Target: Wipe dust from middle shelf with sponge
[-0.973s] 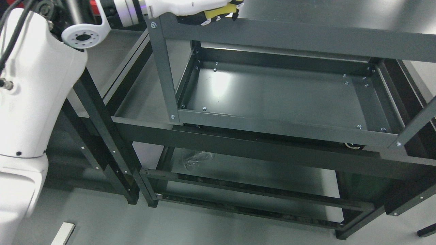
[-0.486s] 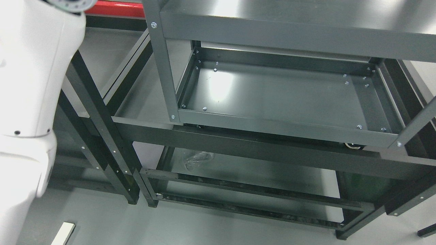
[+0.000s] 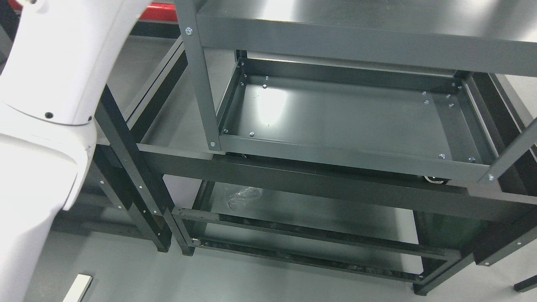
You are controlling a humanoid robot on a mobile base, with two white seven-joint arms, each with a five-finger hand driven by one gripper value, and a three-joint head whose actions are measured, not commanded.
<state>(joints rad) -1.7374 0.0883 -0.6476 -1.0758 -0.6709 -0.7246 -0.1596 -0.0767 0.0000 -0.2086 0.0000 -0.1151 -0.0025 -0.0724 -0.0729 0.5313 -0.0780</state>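
At the far left, the robot's left arm (image 3: 46, 105) fills the frame as a white shell rising from the lower left edge to the top left corner; its hand lies beyond the top edge, so I cannot tell how its fingers stand or whether they hold anything. A pale strip (image 3: 77, 287) lies on the floor near the bottom left corner. Just right of the arm stands a black rack (image 3: 130, 167), partly hidden behind it. Next comes the grey shelving unit (image 3: 201, 79), whose top shelf (image 3: 356, 42) runs along the upper edge. Below it, the middle shelf (image 3: 348, 117) is a bare dark tray with a bright glare patch near its left end. On the lower shelf (image 3: 314, 214), crumpled clear plastic (image 3: 241, 196) sits at the left end. The sponge shows nowhere in view.
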